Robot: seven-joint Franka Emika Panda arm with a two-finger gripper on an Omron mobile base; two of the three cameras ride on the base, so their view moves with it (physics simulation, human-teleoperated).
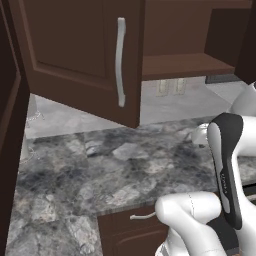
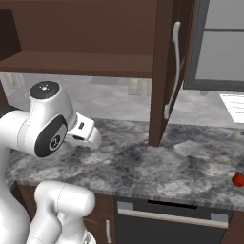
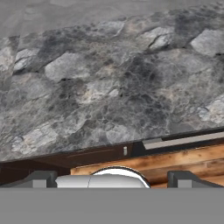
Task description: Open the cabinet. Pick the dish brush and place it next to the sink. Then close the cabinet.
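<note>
The cabinet (image 1: pixel 75 55) hangs with both doors swung wide, one door filling the 11 o'clock corner of the left base view with its long silver handle (image 1: pixel 120 62) upright, the other (image 2: pixel 164 71) standing edge-on near the centre of the right base view, its handle (image 2: pixel 175 71) facing 3 o'clock. Between them the bare wooden shelf (image 2: pixel 81 64) runs across at 12 o'clock. Below lies the mottled grey stone counter (image 1: pixel 100 175), and out at 4 o'clock in the right base view a small round red item sits on that counter right at the picture's edge, well apart from the arm. The gripper (image 3: pixel 112 178) looks down on the counter top from well above it, its two dark fingertips (image 3: pixel 39 178) set wide apart with nothing between them. Under the counter edge, the black dishwasher front (image 2: pixel 171 224) shows at 6 o'clock beside the brown drawer unit (image 1: pixel 130 232).
</note>
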